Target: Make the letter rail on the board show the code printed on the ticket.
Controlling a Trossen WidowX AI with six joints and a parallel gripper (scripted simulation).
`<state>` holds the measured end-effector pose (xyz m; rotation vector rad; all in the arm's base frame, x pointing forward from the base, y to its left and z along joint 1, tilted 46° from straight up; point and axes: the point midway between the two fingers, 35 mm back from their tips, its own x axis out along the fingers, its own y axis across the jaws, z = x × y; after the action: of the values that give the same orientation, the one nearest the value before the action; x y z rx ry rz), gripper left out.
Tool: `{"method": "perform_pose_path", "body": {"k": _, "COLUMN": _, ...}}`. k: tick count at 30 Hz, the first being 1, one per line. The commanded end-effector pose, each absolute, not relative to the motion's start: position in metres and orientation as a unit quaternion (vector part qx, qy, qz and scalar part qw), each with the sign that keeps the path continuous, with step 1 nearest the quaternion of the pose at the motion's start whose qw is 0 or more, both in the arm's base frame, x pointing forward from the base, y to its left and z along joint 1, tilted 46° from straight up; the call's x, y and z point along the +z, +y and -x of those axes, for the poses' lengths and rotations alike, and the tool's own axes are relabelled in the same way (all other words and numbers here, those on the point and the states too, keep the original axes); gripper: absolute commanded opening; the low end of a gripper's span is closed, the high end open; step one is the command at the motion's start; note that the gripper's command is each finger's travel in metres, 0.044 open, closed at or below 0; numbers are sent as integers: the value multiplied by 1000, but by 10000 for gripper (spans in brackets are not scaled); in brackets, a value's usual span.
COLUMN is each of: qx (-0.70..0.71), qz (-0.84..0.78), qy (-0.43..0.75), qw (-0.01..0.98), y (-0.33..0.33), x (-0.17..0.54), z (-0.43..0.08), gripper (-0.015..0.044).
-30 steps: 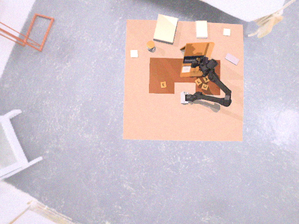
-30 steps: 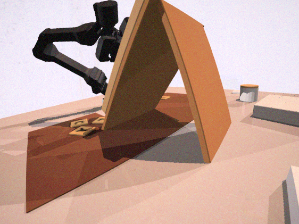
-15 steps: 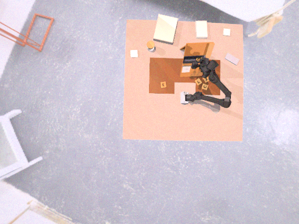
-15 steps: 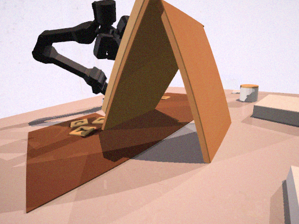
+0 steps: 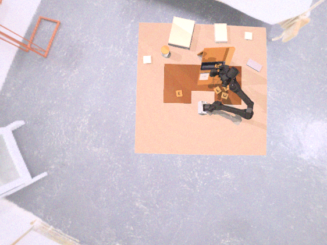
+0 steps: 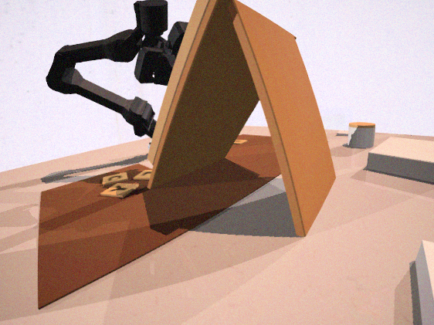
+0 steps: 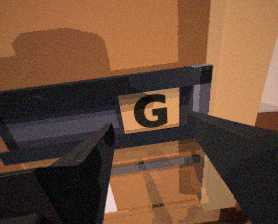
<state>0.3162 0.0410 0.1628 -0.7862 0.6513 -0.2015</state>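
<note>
The wooden board stands like a tent, with the dark rail across its face. A G tile sits upright in the rail, a small gap from its right end in the wrist view. My gripper is open, its fingertips apart on either side of the G tile and slightly below it. An E tile lies alone at left. An L tile, another tile and a partly hidden tile lie together. The ticket is too small to read.
A brown mat lies under the board and loose tiles. Behind stand a large pale box, a smaller box and an orange-topped cup. A flat pinkish block lies right of the board.
</note>
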Motion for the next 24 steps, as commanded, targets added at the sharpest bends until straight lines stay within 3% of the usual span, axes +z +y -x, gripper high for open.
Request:
{"method": "perform_pose_path", "body": {"k": 1, "qx": -99, "qz": 374, "qy": 310, "qw": 868, "y": 42, "x": 165, "z": -314, "gripper": 295}}
{"method": "perform_pose_path", "body": {"k": 24, "qx": -99, "qz": 374, "qy": 311, "qw": 868, "y": 48, "x": 170, "z": -302, "gripper": 295}}
